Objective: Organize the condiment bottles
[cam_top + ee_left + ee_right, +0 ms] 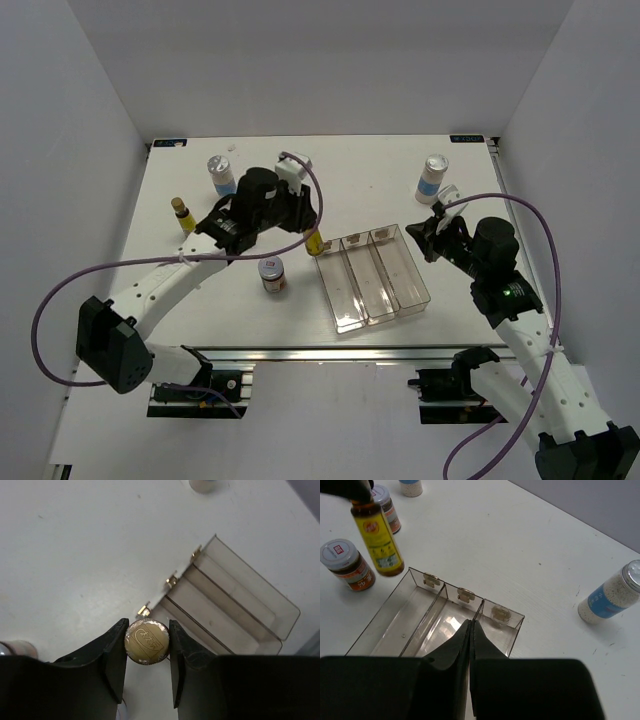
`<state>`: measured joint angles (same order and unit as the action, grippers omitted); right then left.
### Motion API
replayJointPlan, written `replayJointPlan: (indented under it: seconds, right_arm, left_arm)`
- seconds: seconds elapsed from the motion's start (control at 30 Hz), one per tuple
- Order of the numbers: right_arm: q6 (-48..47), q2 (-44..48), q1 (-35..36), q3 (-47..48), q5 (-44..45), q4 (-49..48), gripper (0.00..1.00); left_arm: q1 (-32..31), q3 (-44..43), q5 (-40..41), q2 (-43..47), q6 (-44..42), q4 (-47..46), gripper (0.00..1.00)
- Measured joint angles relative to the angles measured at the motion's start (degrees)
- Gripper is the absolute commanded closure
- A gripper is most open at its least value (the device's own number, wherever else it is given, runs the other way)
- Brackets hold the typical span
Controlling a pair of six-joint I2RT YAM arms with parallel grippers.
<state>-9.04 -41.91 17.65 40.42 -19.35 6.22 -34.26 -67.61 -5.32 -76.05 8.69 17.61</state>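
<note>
Closest to the lens: left fingers [112, 655] part-way spread, pinching the held yellow bottle [147, 641] by its cap from both sides. Hanging upright, lifted clear of the table [180, 300], just beside one end of the outermost slot of the clear tray [425, 298] on the left arm's side; by the right wrist view, not yet over the slot. On the other wrist, right fingers [461, 647] pressed flat together with no gap, gripping nothing, poised near the tray's opposite far corner. Further out, standing on the table: a brown jar [273, 275] near the tray's left side, a second brown jar [387, 507] beyond the held bottle, a second yellow bottle [182, 213] well to the left, a white bottle [221, 175] at the far left and another white bottle [436, 177] at the far right. Barely begun, by the look of it: nothing in any of the three slots, one bottle in the air, five more to fetch, presumably sorted in pairs by kind.
</note>
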Motion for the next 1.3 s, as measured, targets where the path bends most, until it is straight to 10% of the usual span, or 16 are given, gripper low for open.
replayJointPlan:
  seconds: [0.83,1.07,1.3]
  right_arm:
    - [0.04,-0.94,0.00,-0.04,2.71,-0.24,0.96]
    - [0.02,-0.94,0.00,-0.04,2.71,-0.26,0.95]
    - [0.02,-0.94,0.00,-0.04,2.67,-0.26,0.95]
  left_arm:
    - [-12.55,3.96,7.34,-13.51,-1.79,-4.39,1.00]
    - [-15.69,4.11,12.48,-14.47,-3.80,-7.23,0.39]
    - [-17.38,4.70,13.92,-14.12,-3.93,-7.52,0.15]
